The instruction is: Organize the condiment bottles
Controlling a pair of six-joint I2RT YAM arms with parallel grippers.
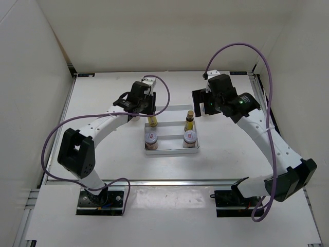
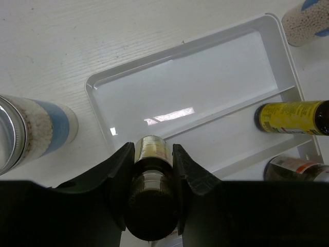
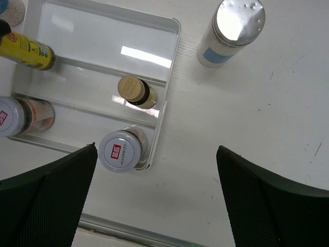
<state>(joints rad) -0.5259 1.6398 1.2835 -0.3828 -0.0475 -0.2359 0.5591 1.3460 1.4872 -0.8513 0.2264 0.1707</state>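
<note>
Left gripper (image 2: 153, 154): fingers clamped on a slim amber bottle (image 1: 152, 121) at the tray's (image 1: 172, 151) middle row. Seated: second amber bottle (image 1: 189, 121), two squat jars (image 1: 151, 138). You have two white shakers (image 3: 231, 31) left on the worktop (image 1: 169, 172); back row bare. Right gripper (image 3: 157, 149): fingers wide apart, holding nothing.

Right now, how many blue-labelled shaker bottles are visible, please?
2, both outside the white tray: left shaker bottle at its left side, right shaker bottle at its right.

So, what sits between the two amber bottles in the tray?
Nothing: the tray is bare between the left amber bottle and the right amber bottle, clearest in the top view.
</note>
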